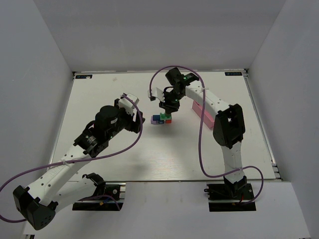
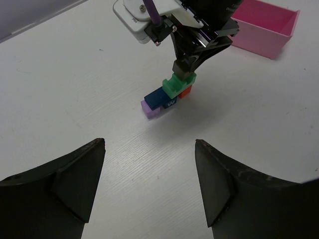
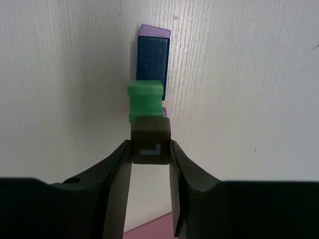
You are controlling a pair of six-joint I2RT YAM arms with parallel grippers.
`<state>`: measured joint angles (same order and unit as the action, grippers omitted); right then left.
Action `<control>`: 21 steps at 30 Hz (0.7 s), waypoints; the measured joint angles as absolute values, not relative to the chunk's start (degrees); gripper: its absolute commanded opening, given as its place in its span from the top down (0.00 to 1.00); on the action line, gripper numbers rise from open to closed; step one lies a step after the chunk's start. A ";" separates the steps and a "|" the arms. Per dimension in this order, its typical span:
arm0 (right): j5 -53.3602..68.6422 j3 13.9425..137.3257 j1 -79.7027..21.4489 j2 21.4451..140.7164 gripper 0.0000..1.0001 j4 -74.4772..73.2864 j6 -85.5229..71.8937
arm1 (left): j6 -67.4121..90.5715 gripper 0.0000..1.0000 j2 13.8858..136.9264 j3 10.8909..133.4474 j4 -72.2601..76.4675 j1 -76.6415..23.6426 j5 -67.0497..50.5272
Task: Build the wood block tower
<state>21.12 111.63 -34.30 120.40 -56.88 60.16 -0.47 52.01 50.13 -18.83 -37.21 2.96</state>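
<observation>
We are pinching a dark olive block (image 3: 151, 141) between the fingers of the right gripper (image 3: 151, 149), holding it right at the green block (image 3: 145, 99); we cannot tell whether the two are touching. The green block is sitting on a low row made of the blue block (image 3: 152, 59), lilac block (image 3: 154, 31) and red-orange block (image 2: 186, 91), mid-table, near the pink tray (image 2: 259, 42). The left gripper (image 2: 149, 149) is hanging back, jaws spread wide, carrying nothing. The risk, as we are judging it: the green top is small, so releasing off-centre or pressing down could tip the olive block off or shove the stack sideways.
</observation>
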 measured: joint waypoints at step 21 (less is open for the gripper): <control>20.80 110.61 -34.33 120.40 0.10 -56.07 59.53 | -0.47 0.18 52.01 50.13 -18.83 -37.21 2.96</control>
<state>20.80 110.61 -34.33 120.40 -56.07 59.53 -0.47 52.01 50.13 -18.83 -37.21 2.96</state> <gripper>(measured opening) 0.892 0.826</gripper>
